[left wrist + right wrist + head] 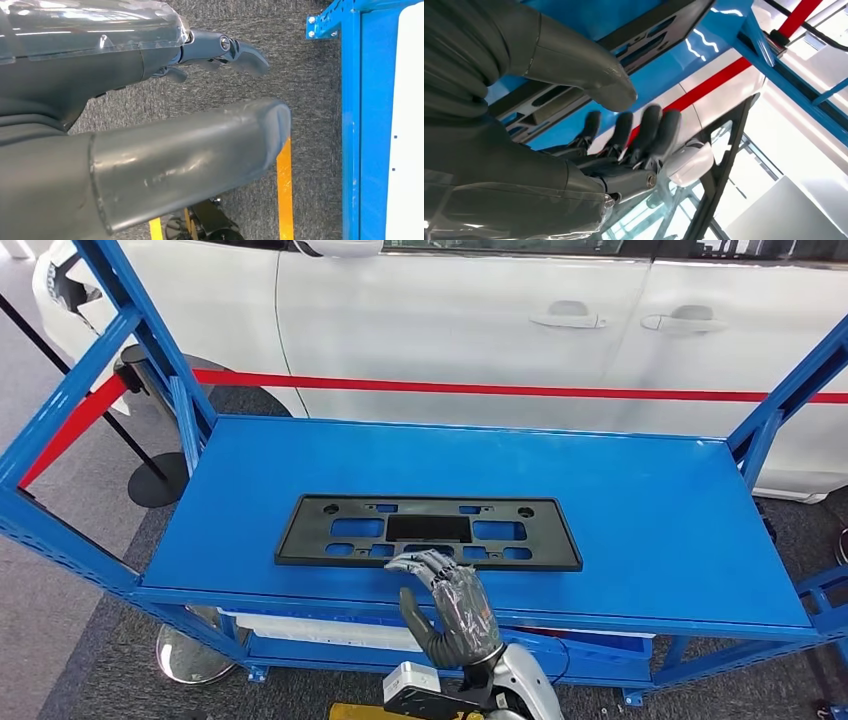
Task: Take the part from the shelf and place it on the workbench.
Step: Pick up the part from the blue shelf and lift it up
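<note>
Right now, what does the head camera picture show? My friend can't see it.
A flat black part lies on a blue shelf, and the robot's right hand reaches up so its fingertips are at the part's near edge. Behind stands a white car and a red barrier tape.

Right robot hand [452, 602] is dark grey with a clear, glossy plastic cover over its back, thick matte thumb, darker fingers, sitting on a silver forearm at the bottom middle of the head view. Left robot hand [150, 125] has the same look: scuffed grey thumb, a small silver screw in a finger.
</note>
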